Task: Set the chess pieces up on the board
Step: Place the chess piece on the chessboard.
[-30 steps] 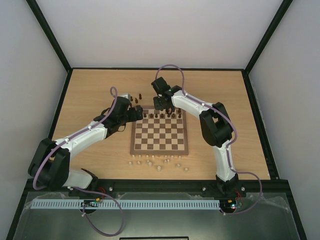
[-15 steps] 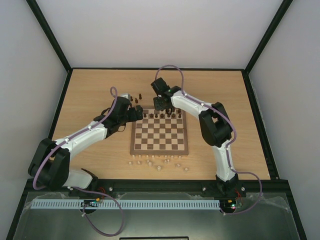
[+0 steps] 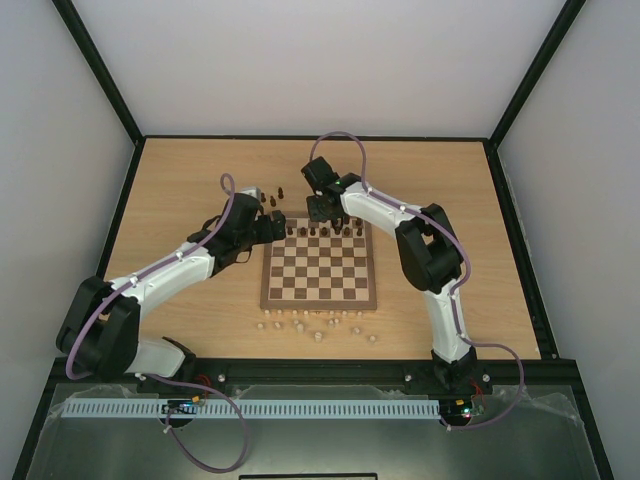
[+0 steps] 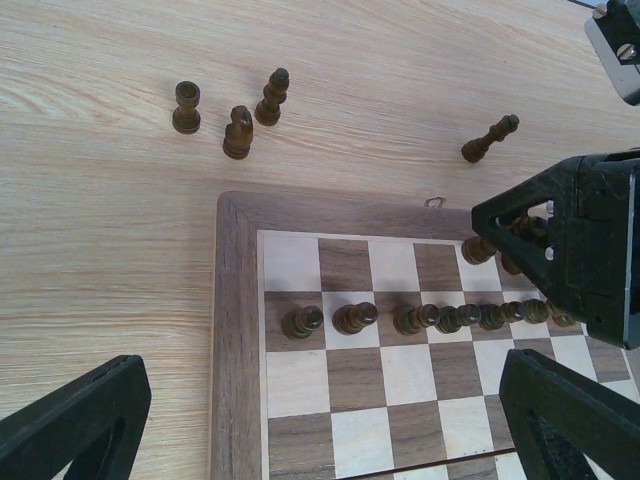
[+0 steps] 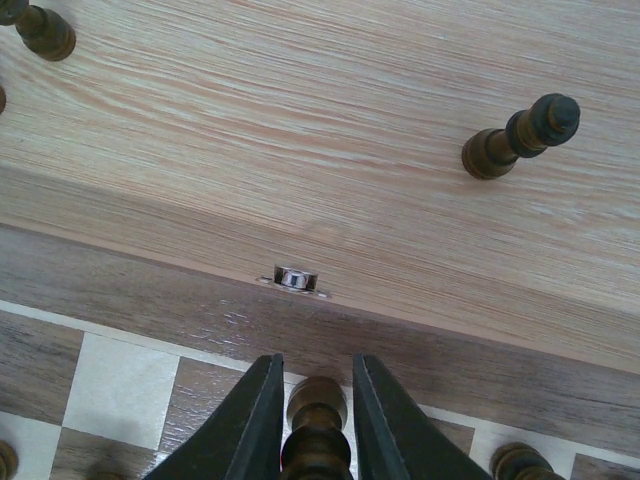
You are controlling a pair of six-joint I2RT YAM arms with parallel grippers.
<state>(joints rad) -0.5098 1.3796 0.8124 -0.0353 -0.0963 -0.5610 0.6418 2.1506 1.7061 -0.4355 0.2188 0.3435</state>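
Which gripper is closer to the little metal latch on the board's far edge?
Right. The right gripper holds a chess piece just inside the latch; the left gripper hangs over the board's far-left corner.

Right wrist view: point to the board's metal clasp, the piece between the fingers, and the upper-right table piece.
Clasp (image 5: 294, 279): right wrist view, shiny centre.
Held piece (image 5: 317, 398): right wrist view, head.
Table piece (image 5: 512, 138): right wrist view, stem.

The board (image 3: 320, 262) sits mid-worktop (image 3: 450, 200). A row of pieces (image 4: 355, 318) stands on its second-farthest rank. Others stand beyond its far-left corner (off the board), and pale pieces (image 3: 318, 336) are scattered before its near edge.
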